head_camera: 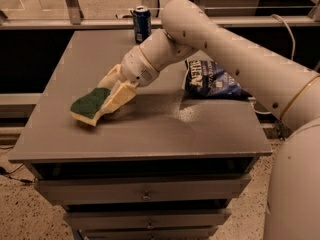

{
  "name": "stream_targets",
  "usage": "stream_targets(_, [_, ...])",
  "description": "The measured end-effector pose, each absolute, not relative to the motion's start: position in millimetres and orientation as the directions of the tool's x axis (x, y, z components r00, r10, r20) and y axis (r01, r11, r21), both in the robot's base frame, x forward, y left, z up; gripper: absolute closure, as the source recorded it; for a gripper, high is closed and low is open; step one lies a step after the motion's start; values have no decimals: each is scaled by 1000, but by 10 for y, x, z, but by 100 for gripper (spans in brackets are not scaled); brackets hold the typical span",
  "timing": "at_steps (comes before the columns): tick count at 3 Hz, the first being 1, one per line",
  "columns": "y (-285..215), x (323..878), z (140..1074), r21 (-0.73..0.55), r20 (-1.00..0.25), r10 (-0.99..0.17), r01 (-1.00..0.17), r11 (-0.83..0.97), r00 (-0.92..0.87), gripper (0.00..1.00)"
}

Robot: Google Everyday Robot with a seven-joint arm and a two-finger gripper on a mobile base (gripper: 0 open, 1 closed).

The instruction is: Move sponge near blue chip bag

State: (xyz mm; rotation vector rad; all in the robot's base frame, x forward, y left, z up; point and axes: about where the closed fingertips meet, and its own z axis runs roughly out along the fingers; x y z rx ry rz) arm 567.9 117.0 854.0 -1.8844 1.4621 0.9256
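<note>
The sponge (89, 104), dark green on top with pale yellow foam below, is at the left middle of the grey table (150, 134). My gripper (109, 91) reaches down from the right and is shut on the sponge's right end, one finger on its far side and one finger (120, 98) on its near side. The sponge sits tilted, at or just above the tabletop. The blue chip bag (212, 79), dark blue with white lettering, lies flat at the table's right side, partly behind my arm and well to the right of the sponge.
An upright blue soda can (142, 23) stands at the table's back edge. My large white arm (235, 54) crosses above the right half of the table. Drawers are below the front edge (145, 196). A rail runs behind the table.
</note>
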Motion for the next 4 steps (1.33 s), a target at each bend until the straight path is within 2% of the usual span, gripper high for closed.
stream_targets(1, [682,5699,8848,-64,-812,-571,-991,-120,121,100])
stream_targets(2, [-221,5622,9154,-125,-803,-593,-989,75,57,100])
stream_targets(4, [-329,5671,9012,-109,-781,-624,-990,92,28,100])
